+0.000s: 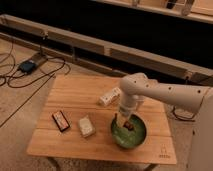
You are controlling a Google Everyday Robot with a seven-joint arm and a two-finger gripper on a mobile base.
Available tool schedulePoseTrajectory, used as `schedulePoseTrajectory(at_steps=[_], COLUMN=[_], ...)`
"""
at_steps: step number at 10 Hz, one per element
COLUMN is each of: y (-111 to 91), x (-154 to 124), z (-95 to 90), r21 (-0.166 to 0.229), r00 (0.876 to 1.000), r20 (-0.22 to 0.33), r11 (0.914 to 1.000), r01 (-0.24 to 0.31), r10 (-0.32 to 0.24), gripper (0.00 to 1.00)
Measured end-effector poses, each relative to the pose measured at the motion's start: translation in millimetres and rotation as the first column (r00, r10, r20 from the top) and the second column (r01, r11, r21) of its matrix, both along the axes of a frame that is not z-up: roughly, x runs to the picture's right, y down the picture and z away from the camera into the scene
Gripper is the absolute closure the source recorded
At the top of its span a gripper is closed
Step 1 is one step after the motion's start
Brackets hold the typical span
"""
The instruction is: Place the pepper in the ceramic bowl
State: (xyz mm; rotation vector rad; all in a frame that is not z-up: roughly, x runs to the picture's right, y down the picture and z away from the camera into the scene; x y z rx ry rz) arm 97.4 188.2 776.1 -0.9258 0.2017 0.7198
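Camera view: the arm reaches in from the right and bends down so that the gripper [124, 120] hangs over the bowl [140, 138], just inside its far-left rim. A small dark red-brown thing, the pepper [129, 125], shows right at the tip of the gripper, against the green inside of the bowl. Whether the jaws are clenched on the pepper or already released cannot be told here; the two simply appear together.

Judged from this, the step in hand is the placing itself: the pepper has been brought over the bowl and only the letting-go, as far as it is not already done, and the withdrawal remain. The next move calls for the jaws to be fully parted while over the bowl, then a straight lift clear of the rim so the bowl is not nudged along the surface [75, 90].

Left of the bowl lie a pale block [86, 126] and, further left, a black card [61, 120]; behind the bowl, a white box [109, 97].
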Motion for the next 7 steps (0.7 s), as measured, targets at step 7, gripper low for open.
schedulePoseTrajectory(at_steps=[7], y=[-2.4], x=[-0.6], z=[0.8], r21=[0.004], r00=[1.0], r20=[0.002], r11=[1.0], r01=[-0.005], r10=[0.005], gripper=[0.2])
